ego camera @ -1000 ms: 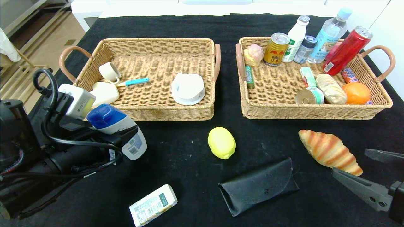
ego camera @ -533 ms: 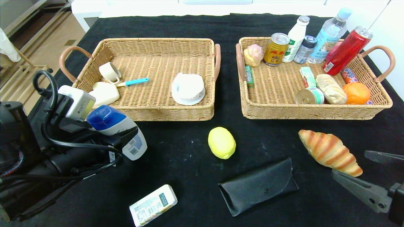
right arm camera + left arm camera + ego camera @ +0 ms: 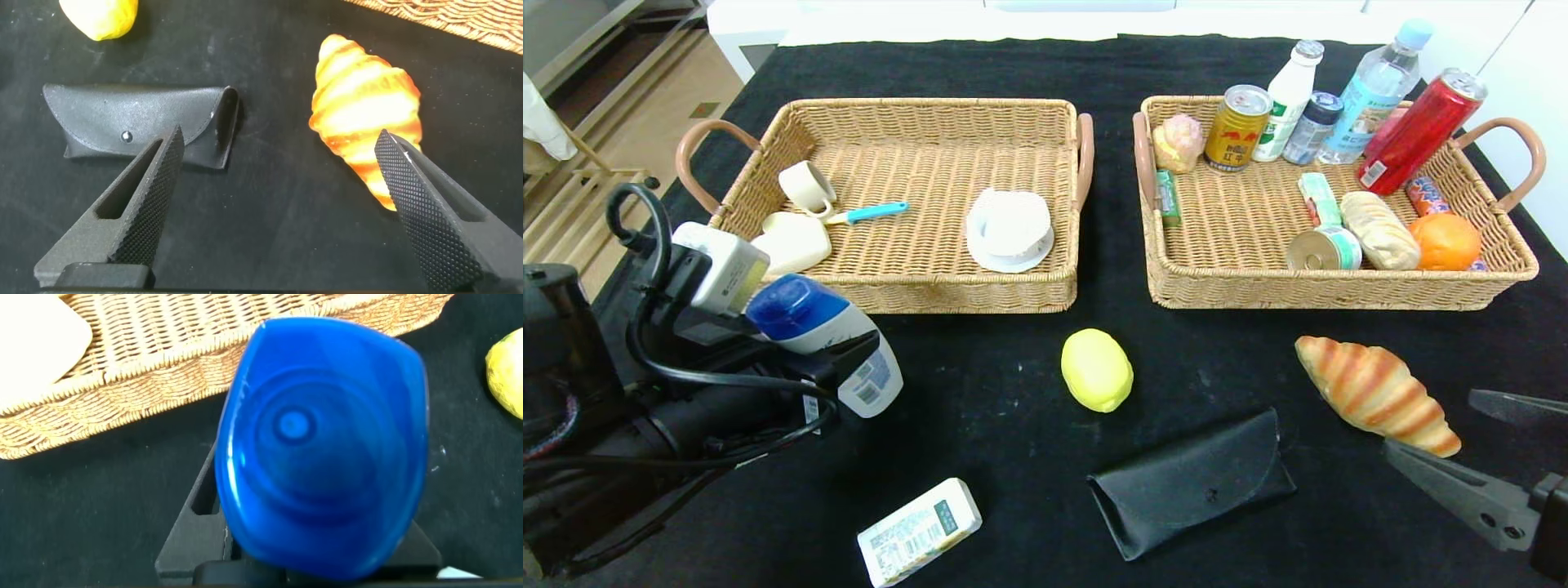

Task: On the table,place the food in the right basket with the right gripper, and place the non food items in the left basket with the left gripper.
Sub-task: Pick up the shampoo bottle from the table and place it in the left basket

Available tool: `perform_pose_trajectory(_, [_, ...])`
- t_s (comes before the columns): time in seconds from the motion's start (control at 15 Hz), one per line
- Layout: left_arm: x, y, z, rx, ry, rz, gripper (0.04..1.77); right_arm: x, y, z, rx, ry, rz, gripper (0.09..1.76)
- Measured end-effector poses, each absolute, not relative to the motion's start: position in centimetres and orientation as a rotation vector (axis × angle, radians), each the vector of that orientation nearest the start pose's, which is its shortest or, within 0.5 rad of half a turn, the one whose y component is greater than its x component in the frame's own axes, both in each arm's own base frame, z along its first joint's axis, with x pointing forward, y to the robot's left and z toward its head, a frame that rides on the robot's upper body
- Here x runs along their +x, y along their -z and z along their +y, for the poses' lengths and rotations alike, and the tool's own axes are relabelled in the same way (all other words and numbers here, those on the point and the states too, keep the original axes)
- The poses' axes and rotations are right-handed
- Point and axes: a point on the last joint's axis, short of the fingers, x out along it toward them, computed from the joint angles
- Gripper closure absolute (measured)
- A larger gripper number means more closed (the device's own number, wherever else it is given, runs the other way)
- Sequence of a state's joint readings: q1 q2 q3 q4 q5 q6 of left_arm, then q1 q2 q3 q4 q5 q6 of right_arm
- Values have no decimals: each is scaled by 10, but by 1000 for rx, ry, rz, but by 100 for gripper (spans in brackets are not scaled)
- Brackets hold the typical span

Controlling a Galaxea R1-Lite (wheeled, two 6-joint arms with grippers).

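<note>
A black cloth covers the table [image 3: 1013,65], and two wicker baskets stand side by side toward its far edge. The left basket [image 3: 907,298] holds a cream cup [image 3: 805,186], a blue-handled tool [image 3: 866,214] and a white round dish [image 3: 1009,229]. The right basket [image 3: 1331,296] is crowded with cans, bottles, an orange [image 3: 1445,241] and wrapped snacks.

Near the front left corner of the left basket, the left gripper [image 3: 837,359] is clamped on the shampoo bottle [image 3: 827,335], its blue cap pointing toward that basket. In the left wrist view the cap fills most of the frame [image 3: 323,449], with the basket's woven wall [image 3: 163,355] just beyond it. Whether the bottle is lifted off the cloth is hard to say from these angles.

The lemon [image 3: 1096,369] lies on the cloth in front of the gap between the baskets. The black glasses case [image 3: 1192,483] lies nearer the robot, and the white carton [image 3: 920,532] rests at the front edge, well apart from the lemon. The croissant [image 3: 1376,394] lies in front of the right basket.

The right gripper [image 3: 1462,433] sits low at the near right, its jaws spread wide, with the near tip of the croissant between them. In the right wrist view one finger [image 3: 425,212] is just beside that tip, the other finger [image 3: 139,204] stands over the case [image 3: 139,122].
</note>
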State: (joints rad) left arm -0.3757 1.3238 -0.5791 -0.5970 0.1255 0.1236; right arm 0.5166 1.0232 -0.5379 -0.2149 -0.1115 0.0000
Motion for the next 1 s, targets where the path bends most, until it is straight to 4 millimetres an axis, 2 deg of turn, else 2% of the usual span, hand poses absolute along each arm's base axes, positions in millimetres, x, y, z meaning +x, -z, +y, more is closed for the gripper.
perform_pose_trajectory(0.4, [163, -253, -67, 142, 263, 39, 114, 108, -215, 57, -80, -403, 252, 14])
perform_pose_trajectory(0.67, [152, -298, -62, 132, 260, 4, 114, 104, -215, 56, -77, -409, 247, 14])
perform_pose_trajectory(0.8, [164, -316, -60, 128, 238, -8, 114, 104, -215, 56, -79, -413, 248, 14])
perform_pose_trajectory(1.0, [199, -338, -61, 120, 212, -32, 114, 103, -214, 56, -83, -417, 259, 14])
